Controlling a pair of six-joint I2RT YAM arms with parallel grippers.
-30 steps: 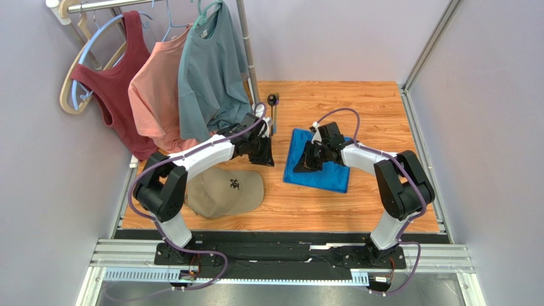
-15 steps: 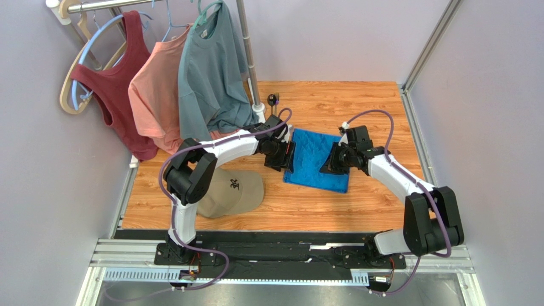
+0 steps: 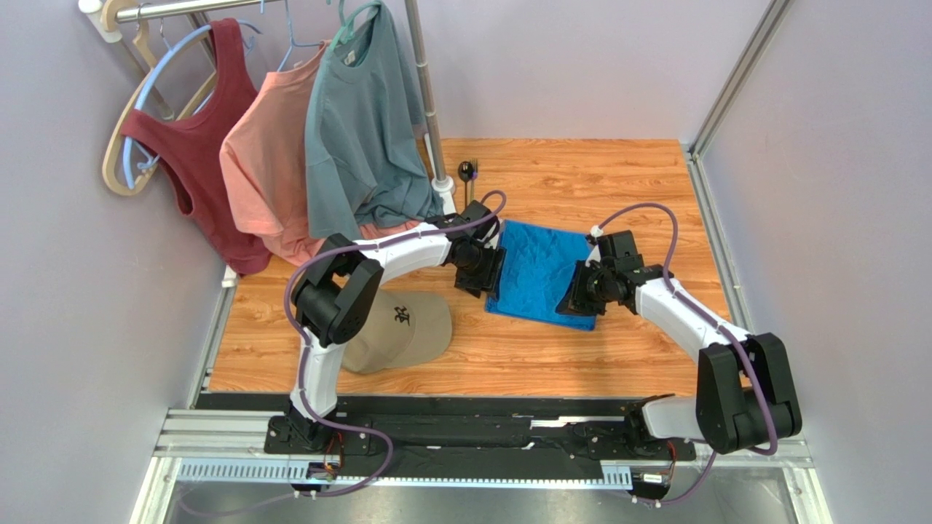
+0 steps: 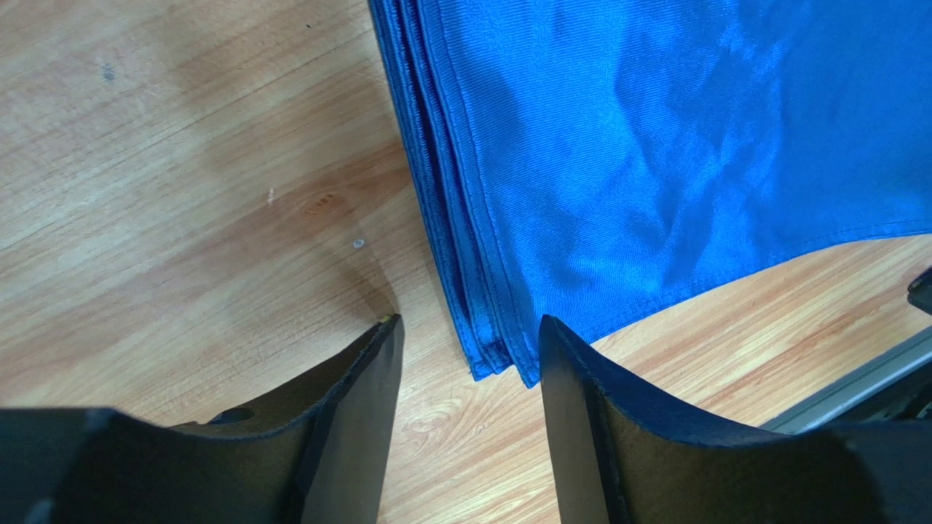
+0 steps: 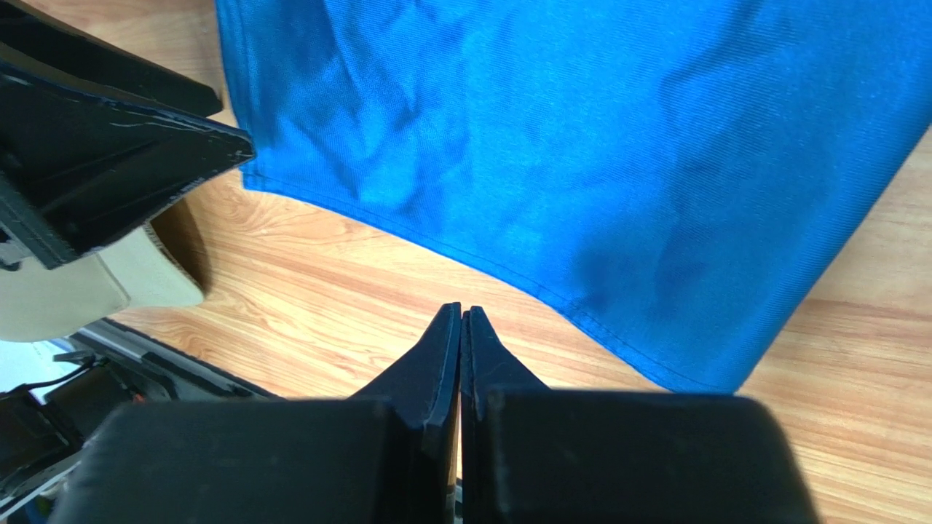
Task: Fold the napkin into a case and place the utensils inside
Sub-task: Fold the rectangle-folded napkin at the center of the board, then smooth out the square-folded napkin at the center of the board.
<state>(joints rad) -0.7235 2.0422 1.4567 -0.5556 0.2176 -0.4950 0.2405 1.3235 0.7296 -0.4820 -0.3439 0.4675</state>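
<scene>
The blue napkin (image 3: 542, 268) lies folded flat on the tabletop (image 3: 613, 175). Its layered corner sits in the gap of the left claw (image 4: 465, 328) (spread apart, holding nothing). The right claw (image 5: 461, 314) is pinched tight, empty, just off the napkin's edge

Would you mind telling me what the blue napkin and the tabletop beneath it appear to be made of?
The napkin looks like thin woven cloth, possibly synthetic, with a slight sheen: fine weave lines, soft creases and hemmed layers at its folded edge. The tabletop looks like wood or a wood-print laminate with a smooth finish: grain streaks and small knots show, but I cannot tell which.
</scene>
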